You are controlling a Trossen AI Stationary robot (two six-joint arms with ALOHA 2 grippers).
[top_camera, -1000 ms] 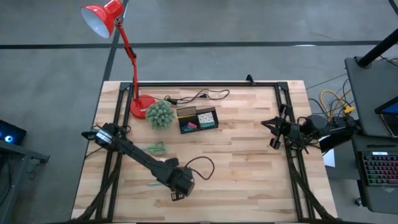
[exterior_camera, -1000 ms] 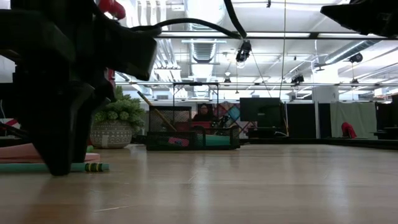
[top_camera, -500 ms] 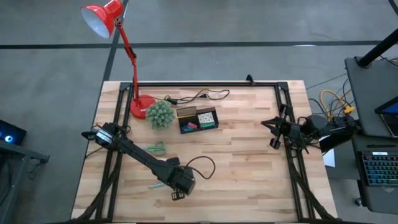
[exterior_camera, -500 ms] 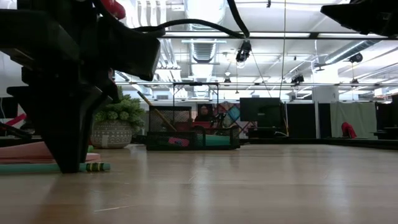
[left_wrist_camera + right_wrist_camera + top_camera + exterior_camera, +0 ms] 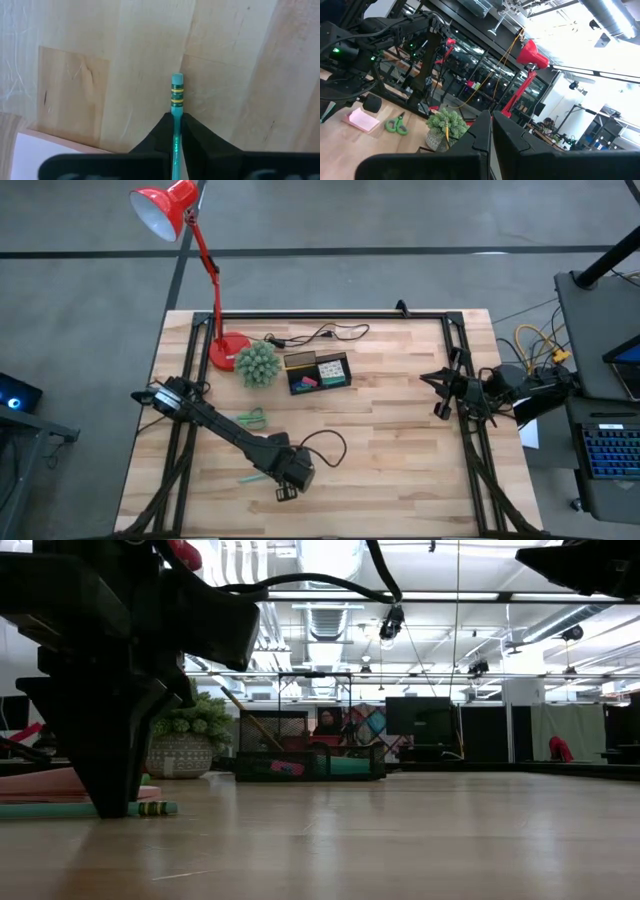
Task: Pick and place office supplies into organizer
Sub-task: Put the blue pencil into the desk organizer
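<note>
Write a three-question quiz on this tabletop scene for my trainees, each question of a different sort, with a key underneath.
1. True or false: the left gripper has its fingers shut on the green pencil.
2. Which stands nearest the organizer? A) the scissors B) the spiky green plant C) the right gripper
3. Fill in: the pink sticky-note pad lies beside the ____ arm's gripper.

Key: 1 true; 2 B; 3 left.
</note>
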